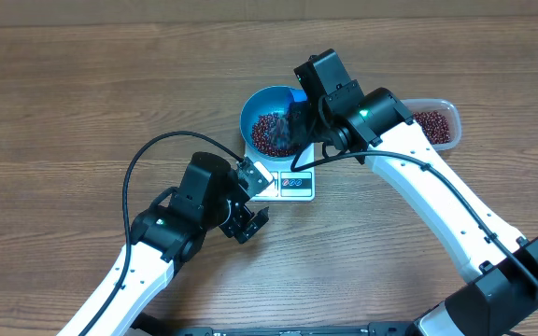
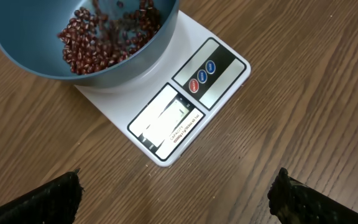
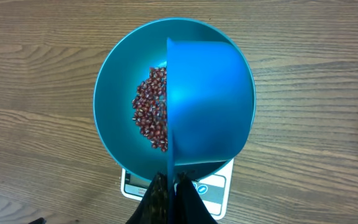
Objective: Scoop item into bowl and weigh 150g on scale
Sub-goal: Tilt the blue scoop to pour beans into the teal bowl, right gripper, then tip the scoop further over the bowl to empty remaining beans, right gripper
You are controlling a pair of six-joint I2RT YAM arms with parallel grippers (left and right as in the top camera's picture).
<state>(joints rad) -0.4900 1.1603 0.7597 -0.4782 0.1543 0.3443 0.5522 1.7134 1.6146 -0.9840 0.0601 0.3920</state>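
Right end effector [image 3: 171, 186] is clamping your glossy scoop [image 3: 210, 106] over the bowl [image 3: 114, 99].
Left end effector [image 2: 176, 199] is gaping beside the flat scale [image 2: 166, 124].

Likely a robotics lab: two white-and-black robot arms [image 1: 437, 201] with loose black cables [image 1: 166, 137] at a wood-grain laminate worktop [image 1: 63, 84], a small white digital scale [image 1: 297, 185] set on it.

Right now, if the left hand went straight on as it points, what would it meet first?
Probably the flat white square scale, at its display edge, ahead of the open left hand; depth is unclear.
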